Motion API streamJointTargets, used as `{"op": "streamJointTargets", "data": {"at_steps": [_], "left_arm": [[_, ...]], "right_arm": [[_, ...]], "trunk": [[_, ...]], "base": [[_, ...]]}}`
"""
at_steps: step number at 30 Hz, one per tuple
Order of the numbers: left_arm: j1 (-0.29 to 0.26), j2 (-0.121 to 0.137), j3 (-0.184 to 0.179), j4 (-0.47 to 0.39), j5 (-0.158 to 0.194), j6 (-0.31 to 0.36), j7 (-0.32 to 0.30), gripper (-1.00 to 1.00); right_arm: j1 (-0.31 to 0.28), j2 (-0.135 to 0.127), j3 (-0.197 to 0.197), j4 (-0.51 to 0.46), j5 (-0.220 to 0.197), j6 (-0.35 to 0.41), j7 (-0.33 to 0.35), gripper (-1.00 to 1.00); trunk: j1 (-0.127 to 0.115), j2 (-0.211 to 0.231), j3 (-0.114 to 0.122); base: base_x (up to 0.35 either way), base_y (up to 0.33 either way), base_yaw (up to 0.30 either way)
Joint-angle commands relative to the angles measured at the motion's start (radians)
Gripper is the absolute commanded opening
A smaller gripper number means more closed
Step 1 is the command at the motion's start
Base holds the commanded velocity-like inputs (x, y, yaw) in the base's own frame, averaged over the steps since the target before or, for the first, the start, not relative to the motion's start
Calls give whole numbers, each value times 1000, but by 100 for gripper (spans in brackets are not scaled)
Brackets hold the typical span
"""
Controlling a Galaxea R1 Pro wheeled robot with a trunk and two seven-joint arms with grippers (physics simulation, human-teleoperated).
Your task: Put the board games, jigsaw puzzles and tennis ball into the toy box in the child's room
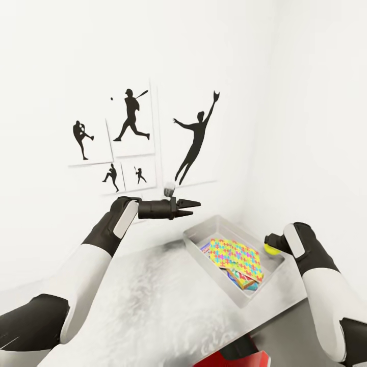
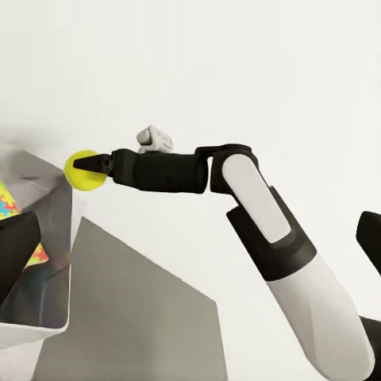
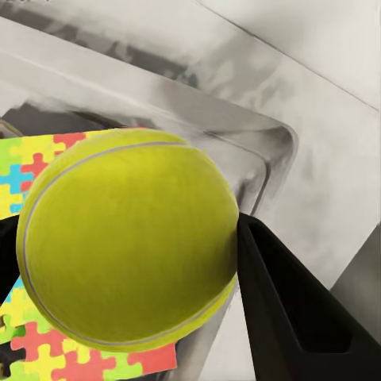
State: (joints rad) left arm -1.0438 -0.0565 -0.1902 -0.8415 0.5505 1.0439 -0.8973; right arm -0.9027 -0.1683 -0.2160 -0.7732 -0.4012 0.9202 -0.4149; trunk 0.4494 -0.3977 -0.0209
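My right gripper [image 1: 270, 245] is shut on the yellow-green tennis ball [image 1: 271, 248] and holds it just above the right rim of the pale grey toy box [image 1: 200, 235] on the table [image 1: 153, 300]. One dark finger [image 3: 294, 309] presses against the tennis ball [image 3: 127, 246], with the box rim [image 3: 270, 135] below. A jigsaw puzzle [image 1: 237, 255] lies on top inside the box, and coloured edges of other flat boxes [image 1: 243, 280] stick out from under it. My left gripper [image 1: 192, 208] hovers open and empty, above and left of the box. The left wrist view catches the ball [image 2: 83, 171] in the right gripper [image 2: 94, 164].
The box stands near the table's right end, close to the room's white corner. Black baseball-player prints [image 1: 132, 117] hang on the wall behind. A red and dark shape [image 1: 232, 357] shows below the table's front edge. Bare table top stretches left of the box.
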Motion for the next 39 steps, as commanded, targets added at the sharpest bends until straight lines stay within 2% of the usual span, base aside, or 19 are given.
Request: {"op": "streamJointTargets", "data": {"at_steps": [1, 6, 15, 21, 25, 28, 32, 39], "left_arm": [[-1, 0, 0, 0, -1, 3, -3, 100], [-1, 2, -1, 1, -2, 3, -2, 100], [-1, 7, 0, 1, -3, 3, -2, 100], [-1, 6, 0, 1, -3, 3, -2, 100], [-1, 4, 0, 1, -3, 3, -2, 100], [-1, 3, -1, 1, -4, 3, -2, 100], [-1, 3, -1, 1, -4, 3, -2, 100], [-1, 1, -2, 1, -4, 3, -2, 100]], "right_arm": [[-3, -2, 0, -2, -14, 1, -12, -100], [-46, -8, 8, -1, -11, 2, -13, -100], [-69, -13, 12, 2, -6, 0, -15, -100], [-71, -34, 12, 3, 41, -2, -15, -100], [-68, -47, 12, 6, 47, -31, -13, -100], [-67, -56, 13, 45, 49, -67, -11, -100], [-67, -58, 14, 83, 50, -97, -8, -100], [-67, -46, 15, 94, 48, -111, -7, -100]], "trunk": [[1, -2, -4], [1, -2, -12], [1, -2, -27], [1, -2, -36], [1, -2, -43], [1, -2, -48], [1, -2, -54], [1, -2, -66]], "base": [[0, 0, 0], [0, 0, 0], [0, 0, 0], [0, 0, 0], [0, 0, 0], [0, 0, 0], [0, 0, 0], [0, 0, 0]]}}
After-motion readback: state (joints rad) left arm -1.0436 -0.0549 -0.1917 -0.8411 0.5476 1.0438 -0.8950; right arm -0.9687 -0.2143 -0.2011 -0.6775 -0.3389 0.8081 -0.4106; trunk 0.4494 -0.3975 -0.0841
